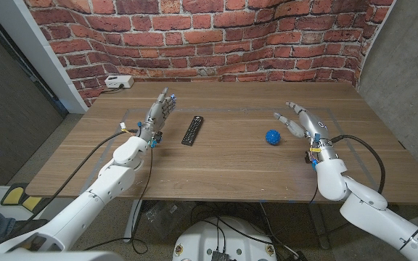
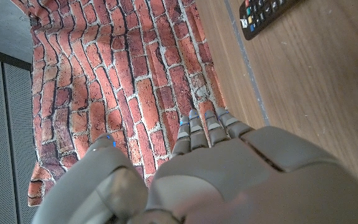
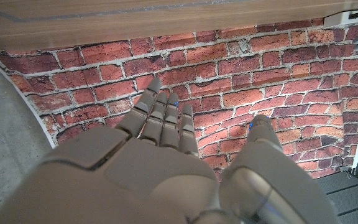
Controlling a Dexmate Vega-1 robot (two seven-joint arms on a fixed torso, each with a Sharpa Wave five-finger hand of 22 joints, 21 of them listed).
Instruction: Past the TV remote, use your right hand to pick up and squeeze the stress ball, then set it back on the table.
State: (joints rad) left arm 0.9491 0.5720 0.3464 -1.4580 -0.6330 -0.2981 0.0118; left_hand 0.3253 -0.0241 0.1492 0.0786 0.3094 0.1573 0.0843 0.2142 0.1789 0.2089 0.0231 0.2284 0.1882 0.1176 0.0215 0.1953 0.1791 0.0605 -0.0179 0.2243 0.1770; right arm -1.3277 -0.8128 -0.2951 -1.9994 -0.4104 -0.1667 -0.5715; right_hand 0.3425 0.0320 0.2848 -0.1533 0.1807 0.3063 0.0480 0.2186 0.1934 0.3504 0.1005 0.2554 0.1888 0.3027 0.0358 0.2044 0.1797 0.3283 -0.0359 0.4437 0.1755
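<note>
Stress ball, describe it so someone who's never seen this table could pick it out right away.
On the wooden table in front of the brick wall, look toward the robot's right side, just beside its open right hand. The stress ball is small, round, bright blue and spiky, unlike the flat black TV remote lying nearer the middle.

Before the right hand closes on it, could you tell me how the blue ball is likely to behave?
The ball is round, so a nudge would probably roll it. Its spiky surface suggests soft rubber that yields and grips well. It looks small beside the right hand, so likely light.
</note>
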